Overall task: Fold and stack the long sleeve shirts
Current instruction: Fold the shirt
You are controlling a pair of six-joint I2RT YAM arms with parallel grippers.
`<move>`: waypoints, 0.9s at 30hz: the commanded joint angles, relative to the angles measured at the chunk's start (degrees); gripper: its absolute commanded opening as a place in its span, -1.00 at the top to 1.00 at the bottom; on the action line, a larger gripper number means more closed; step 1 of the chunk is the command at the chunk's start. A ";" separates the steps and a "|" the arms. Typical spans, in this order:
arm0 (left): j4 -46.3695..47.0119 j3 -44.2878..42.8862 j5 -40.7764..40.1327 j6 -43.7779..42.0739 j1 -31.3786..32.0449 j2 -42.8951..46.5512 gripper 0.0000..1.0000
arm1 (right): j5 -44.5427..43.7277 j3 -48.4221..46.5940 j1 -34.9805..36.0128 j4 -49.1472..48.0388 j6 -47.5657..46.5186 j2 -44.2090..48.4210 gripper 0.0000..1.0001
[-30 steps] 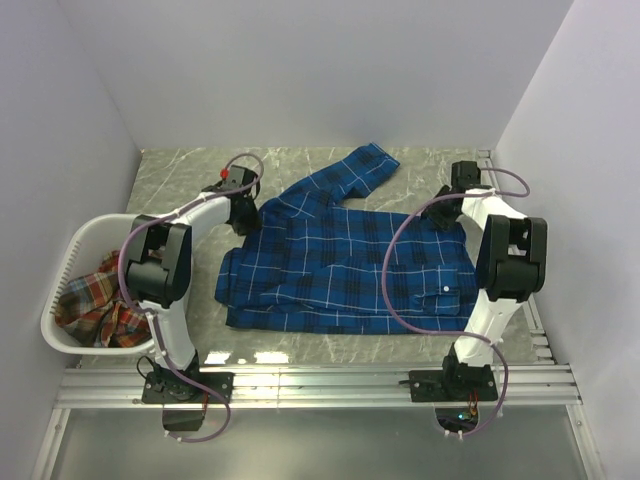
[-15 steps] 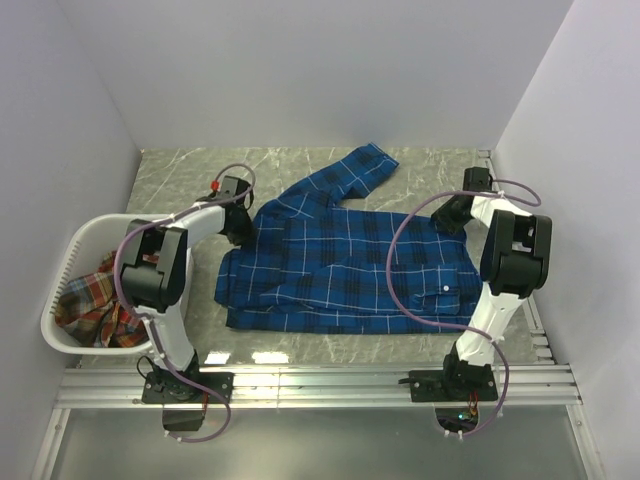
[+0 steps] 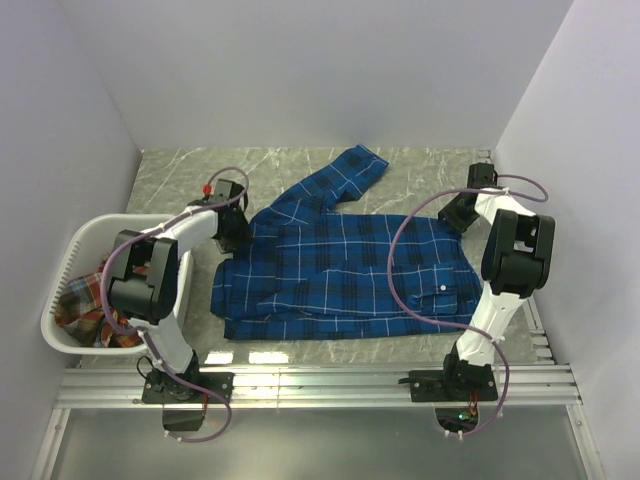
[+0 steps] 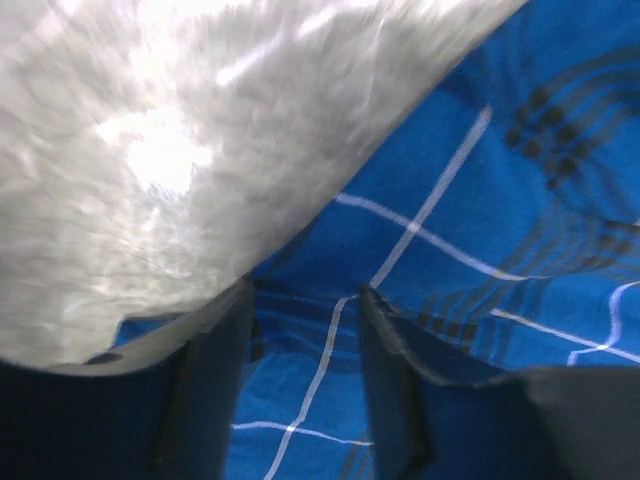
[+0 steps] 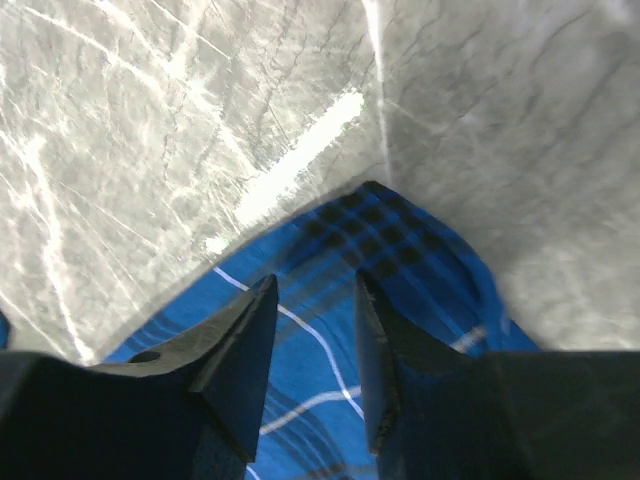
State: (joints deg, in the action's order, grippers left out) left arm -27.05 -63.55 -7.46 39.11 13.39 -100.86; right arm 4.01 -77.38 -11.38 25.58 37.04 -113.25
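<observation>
Blue shirt (image 3: 340, 265) flatter than before — left end effector (image 4: 303, 292) and right end effector (image 5: 315, 282) released

1. The left arm (image 3: 168, 300) has white links with bulky black joint housings.
2. The right arm (image 3: 497, 300) has the same white-and-black build.
3. A mauve cable (image 3: 392, 262) loops off each arm.
4. A small red fitting (image 3: 206, 187) sits at upper left.
5. Black base plates (image 3: 187, 387) lie at the bottom of the frame, with a green light (image 3: 460, 415) at lower right.
6. The left tool (image 4: 305, 300) and right tool (image 5: 315, 290) each have two dark, matte, bevelled fingers.
</observation>
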 commanded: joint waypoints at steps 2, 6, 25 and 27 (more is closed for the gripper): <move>-1.00 -8.60 -2.91 -4.30 -0.47 1.28 -0.19 | -5.75 -5.14 1.00 4.47 -5.04 5.41 0.06; 0.68 -14.66 -1.68 -8.61 -0.47 -2.75 -0.36 | -5.95 -6.29 2.23 6.76 -6.27 7.69 -0.11; -1.25 -26.10 2.80 -11.43 -0.47 -19.19 -0.12 | -10.51 -7.87 2.24 10.63 -9.09 7.34 -0.37; -1.25 -26.01 3.42 -11.43 -0.38 -19.72 -0.09 | -11.04 -7.78 2.24 10.63 -9.26 7.08 -0.37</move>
State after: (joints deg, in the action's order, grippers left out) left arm -28.60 -87.61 -5.67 28.10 13.04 -119.61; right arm -4.78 -82.94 -9.15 35.83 28.62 -105.97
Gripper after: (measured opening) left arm 0.554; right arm 0.686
